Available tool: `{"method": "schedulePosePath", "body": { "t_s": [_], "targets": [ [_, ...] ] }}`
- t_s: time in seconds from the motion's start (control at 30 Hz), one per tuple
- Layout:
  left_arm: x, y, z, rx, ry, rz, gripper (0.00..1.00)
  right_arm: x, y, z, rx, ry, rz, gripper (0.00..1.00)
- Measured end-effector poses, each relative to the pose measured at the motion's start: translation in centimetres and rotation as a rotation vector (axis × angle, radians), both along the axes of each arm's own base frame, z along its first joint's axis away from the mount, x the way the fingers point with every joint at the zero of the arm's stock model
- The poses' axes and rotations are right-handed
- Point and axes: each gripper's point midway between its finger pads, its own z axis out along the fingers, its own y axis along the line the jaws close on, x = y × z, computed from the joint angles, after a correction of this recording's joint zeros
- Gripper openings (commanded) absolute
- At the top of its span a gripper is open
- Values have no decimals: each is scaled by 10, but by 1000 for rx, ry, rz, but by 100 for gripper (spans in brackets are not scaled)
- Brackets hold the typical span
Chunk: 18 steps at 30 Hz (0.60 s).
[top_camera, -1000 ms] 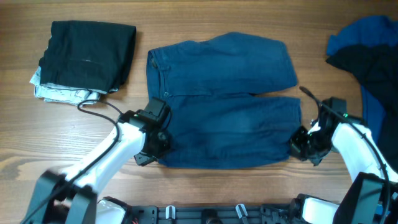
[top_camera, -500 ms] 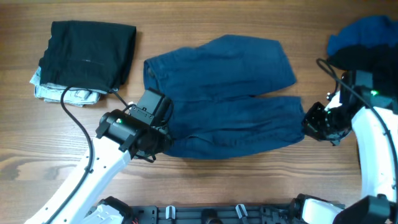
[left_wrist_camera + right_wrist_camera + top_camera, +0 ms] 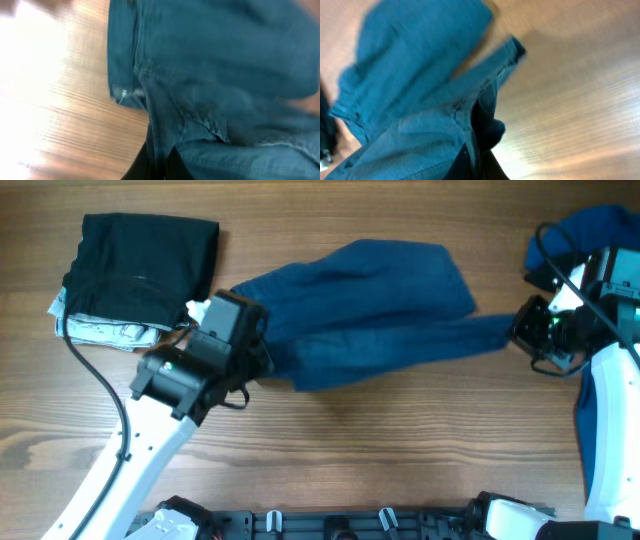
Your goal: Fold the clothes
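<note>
Though hidden overhead, wrist-view pinch on trousers point(image 3: 225, 75).

Probably a robotics lab: 2 white arms point(image 3: 152, 442), wooden table point(image 3: 400, 455).

The overhead view is evenly bright with soft shadows, while both wrist views are motion-blurred, glare whitening the bench point(image 3: 30, 60) at the left one's upper left.

Light brown wood desk point(image 3: 400, 450) under me, grain running left to right, fills the overhead view. Light is even, shadows soft. My left wrist view has strong white glare on the wood at left; my right wrist view shows a paler sheen. Dark rail point(image 3: 330, 525) along the near edge.
</note>
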Motion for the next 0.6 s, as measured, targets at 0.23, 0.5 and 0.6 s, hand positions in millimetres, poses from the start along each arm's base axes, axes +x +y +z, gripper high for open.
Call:
{"method": "schedulePosePath", "body": {
  "t_s": [0.23, 0.5, 0.6],
  "targets": [
    [59, 25, 6, -26, -132, 106, 4, 58, 12, -8, 16, -122, 69, 5],
    [111, 34, -15, 17, -198, 168, 4, 139, 33, -22, -26, -310, 156, 4],
    [127, 40, -28, 47, -204, 199, 4, 162, 42, -28, -42, -366, 175, 5]
  ]
}}
